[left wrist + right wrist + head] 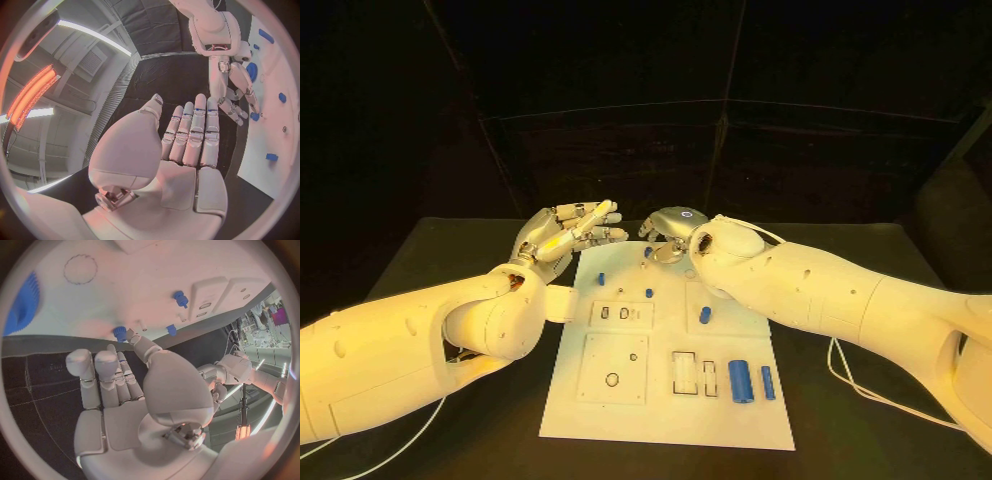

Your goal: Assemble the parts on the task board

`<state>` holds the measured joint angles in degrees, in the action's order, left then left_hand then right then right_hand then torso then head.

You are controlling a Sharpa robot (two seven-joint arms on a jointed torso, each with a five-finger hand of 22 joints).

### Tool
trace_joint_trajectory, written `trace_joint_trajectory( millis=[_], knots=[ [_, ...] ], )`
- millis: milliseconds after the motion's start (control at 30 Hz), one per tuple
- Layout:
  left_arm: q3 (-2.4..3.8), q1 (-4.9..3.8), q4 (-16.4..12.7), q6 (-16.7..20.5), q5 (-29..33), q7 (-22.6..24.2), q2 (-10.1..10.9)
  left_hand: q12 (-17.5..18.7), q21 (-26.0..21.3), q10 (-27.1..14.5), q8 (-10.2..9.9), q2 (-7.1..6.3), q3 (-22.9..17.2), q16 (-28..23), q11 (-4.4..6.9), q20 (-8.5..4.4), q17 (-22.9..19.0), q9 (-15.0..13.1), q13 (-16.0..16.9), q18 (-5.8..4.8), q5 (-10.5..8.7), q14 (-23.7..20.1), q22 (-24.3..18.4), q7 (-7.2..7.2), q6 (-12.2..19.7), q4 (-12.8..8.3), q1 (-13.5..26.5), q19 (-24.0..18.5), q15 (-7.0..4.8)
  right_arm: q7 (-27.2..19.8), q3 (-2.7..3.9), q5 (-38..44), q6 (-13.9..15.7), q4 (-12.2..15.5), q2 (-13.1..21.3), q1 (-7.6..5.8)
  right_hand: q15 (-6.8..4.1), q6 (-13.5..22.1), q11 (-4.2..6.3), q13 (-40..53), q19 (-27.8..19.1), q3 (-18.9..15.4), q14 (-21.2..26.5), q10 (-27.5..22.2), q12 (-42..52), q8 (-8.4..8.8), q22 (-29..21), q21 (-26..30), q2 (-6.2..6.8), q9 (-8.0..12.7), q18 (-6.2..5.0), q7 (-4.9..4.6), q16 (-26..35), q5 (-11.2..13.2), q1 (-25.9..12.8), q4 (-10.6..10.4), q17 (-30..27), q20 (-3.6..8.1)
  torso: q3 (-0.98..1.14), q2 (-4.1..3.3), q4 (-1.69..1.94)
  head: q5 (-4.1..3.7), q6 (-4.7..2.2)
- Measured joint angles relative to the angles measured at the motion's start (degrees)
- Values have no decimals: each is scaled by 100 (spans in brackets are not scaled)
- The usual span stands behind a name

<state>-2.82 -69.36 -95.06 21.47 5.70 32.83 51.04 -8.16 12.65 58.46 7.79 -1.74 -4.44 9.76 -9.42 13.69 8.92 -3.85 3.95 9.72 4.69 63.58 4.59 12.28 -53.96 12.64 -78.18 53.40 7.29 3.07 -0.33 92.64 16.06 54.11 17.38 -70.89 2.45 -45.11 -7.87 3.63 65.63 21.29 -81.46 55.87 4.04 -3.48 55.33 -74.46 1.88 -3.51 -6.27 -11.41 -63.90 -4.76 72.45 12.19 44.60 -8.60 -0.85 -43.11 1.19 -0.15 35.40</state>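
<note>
Hovering left hand (570, 232), fingers straight, holds nothing.

Right hand above the task board's edge

The right hand (134, 395) holds nothing, its fingers bent downward, reaching toward the white task board (125, 295). Three small blue parts (180, 298) stand on the board near its edge; one of them (119, 331) sits just beyond the fingertips.

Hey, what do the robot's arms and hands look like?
Both arms are bulky, rounded white shells. The left arm and right arm each trail a thin white cable near the table. The left hand and right hand are white, the right one silver on the back, with segmented fingers and broad smooth palm plates. A round silver part shows near the right wrist.
</note>
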Motion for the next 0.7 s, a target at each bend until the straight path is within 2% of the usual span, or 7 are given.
trace_joint_trajectory(
  millis=[133,267,333,433,533,600,700],
  knots=[
    [0,-1,-4,-3,0,-4,20,0,0,0,0,0,0,0,0,0,0,0,0,0,0,0,0,0,0,0,0,0,0,29,0,-1,66,272,277,0,3,-430,11,36,83,-94,-3,81,180,-82,130,-26,31,-59,1,-9,-83,-64,31,-63,121,-4,3,3,0,0,-9],
    [0,-2,-2,-8,-1,-7,57,0,0,0,0,0,16,0,0,0,-1,0,0,-1,0,0,1,0,0,-16,0,0,0,44,0,-119,267,812,828,-2,-44,-770,79,113,431,-140,-170,601,505,-221,570,-262,31,-104,1,-4,-389,-297,31,-132,539,29,3,6,-10,-12,-31],
    [0,-2,2,-12,-1,-8,57,0,0,0,0,0,16,0,0,0,-1,0,0,-1,0,0,1,0,0,-16,0,0,0,57,0,-227,361,1031,1065,-3,-98,-826,152,184,593,-225,-225,904,691,-228,780,-367,120,-104,1,46,-513,-335,-58,-228,713,54,3,6,-21,-27,-40],
    [-1,-2,16,-21,-1,-10,57,0,0,0,0,0,17,0,0,0,-1,0,0,-1,0,0,1,0,0,-16,0,0,0,92,1,-500,454,1410,1462,-3,-186,-830,295,404,840,-467,-254,1463,1102,-228,1117,-543,280,-86,27,138,-707,-475,-303,-467,981,147,3,9,-42,-41,-42],
    [-2,-2,33,-35,-1,-13,53,0,0,0,0,0,17,0,0,0,-1,0,0,-1,0,0,1,0,0,-16,0,0,0,167,38,-828,444,1603,1749,-3,-257,-773,390,751,1010,-768,-257,1822,1591,-163,1370,-674,384,-55,143,235,-913,-661,-528,-689,1287,246,5,16,-64,-42,-46],
    [-2,-2,45,-46,-1,-14,50,0,0,0,0,0,16,0,0,0,-1,0,0,-1,0,0,1,0,0,-16,0,0,0,230,83,-1020,395,1648,1869,-6,-319,-699,408,1480,1109,-1201,-258,1591,2366,-133,1532,-761,391,-54,142,283,-1171,-793,-543,-993,1660,301,8,20,-80,-42,-50],
    [-2,-2,62,-57,-1,-15,43,0,0,0,0,0,16,0,0,0,-1,0,0,-1,0,0,1,0,0,-16,0,0,0,339,104,-1248,269,1660,1975,-11,-319,-650,380,2345,1240,-1640,-258,1213,3266,-133,1753,-863,323,-54,191,234,-1461,-756,-475,-1304,2128,258,9,20,-87,-42,-62]
  ],
)
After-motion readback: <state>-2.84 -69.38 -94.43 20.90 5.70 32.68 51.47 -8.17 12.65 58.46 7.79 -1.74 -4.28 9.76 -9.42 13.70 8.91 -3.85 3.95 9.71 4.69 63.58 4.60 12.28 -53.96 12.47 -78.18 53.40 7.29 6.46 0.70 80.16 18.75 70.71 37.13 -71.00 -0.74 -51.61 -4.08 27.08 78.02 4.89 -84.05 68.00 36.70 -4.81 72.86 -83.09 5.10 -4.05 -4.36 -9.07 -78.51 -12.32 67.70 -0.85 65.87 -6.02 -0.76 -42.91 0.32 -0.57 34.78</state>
